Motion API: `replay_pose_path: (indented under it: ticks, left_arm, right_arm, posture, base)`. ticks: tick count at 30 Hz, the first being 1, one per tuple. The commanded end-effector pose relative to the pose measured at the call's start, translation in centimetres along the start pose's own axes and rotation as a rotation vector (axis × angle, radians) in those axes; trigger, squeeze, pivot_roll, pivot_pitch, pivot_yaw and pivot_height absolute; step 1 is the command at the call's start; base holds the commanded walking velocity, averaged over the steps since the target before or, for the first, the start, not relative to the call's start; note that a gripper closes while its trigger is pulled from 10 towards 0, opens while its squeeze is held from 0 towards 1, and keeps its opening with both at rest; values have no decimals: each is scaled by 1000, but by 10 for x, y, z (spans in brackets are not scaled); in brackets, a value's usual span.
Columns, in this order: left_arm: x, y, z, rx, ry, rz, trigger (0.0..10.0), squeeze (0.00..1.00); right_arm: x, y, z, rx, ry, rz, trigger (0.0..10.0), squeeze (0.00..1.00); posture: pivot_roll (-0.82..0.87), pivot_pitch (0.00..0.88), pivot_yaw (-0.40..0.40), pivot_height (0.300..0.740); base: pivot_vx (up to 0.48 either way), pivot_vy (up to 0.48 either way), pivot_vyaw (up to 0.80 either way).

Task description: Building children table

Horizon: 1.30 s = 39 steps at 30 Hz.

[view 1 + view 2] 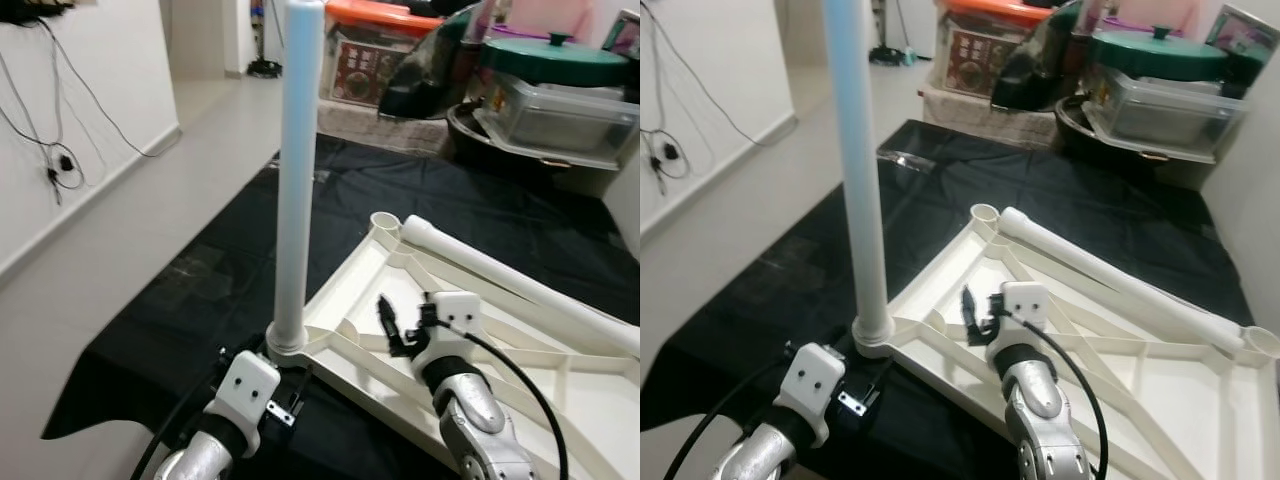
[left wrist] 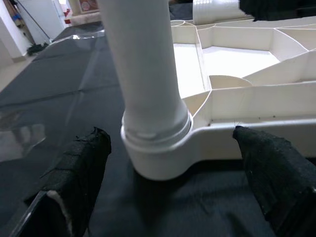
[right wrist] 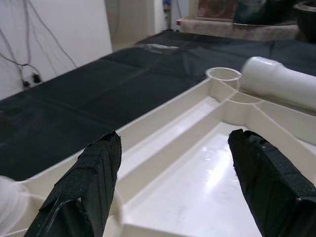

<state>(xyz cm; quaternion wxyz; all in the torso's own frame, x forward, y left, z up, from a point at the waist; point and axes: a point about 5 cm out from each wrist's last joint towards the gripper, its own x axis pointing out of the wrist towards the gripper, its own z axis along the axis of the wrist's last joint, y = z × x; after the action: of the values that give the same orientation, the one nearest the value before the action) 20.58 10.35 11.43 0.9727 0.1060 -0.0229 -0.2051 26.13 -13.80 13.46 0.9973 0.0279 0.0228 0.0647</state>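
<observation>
The white children's table top (image 1: 520, 400) lies upside down on a black cloth (image 1: 200, 300). One white leg (image 1: 297, 180) stands upright in its near left corner socket (image 2: 158, 148). A second leg (image 1: 520, 285) lies loose across the far edge, beside an empty corner socket (image 1: 384, 220). My left gripper (image 2: 170, 140) is open, low at the base of the upright leg, with one finger on each side of the socket and not touching it. My right gripper (image 1: 403, 322) is open over the ribbed underside, holding nothing.
Behind the cloth stand an orange-lidded storage box (image 1: 375, 50), a green-lidded pot (image 1: 555, 55) and a clear container (image 1: 560, 115). To the left are pale floor (image 1: 100, 280) and a white wall with hanging cables (image 1: 60, 160).
</observation>
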Motion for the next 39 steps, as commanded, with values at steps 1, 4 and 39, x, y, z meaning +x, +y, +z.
replay_pose_path:
  ticks: [1, 4, 39]
  left_arm:
    - [-3, 0, -1, 14, 16, 1, 10000, 0]
    - [-9, 1, 4, 19, 6, 19, 10000, 0]
    - [-13, 15, 12, -118, 25, 93, 10000, 0]
  right_arm:
    - [-1, -4, -2, -5, 9, -24, 10000, 0]
    - [-1, -6, -3, -13, 9, -45, 10000, 0]
    - [14, -25, 1, 2, 6, -131, 10000, 0]
  posture:
    - [208, 0, -97, 740]
    - [209, 0, -97, 740]
    - [217, 0, -99, 740]
  base:
    - [0, 0, 0]
    - [0, 0, 0]
    - [0, 82, 0]
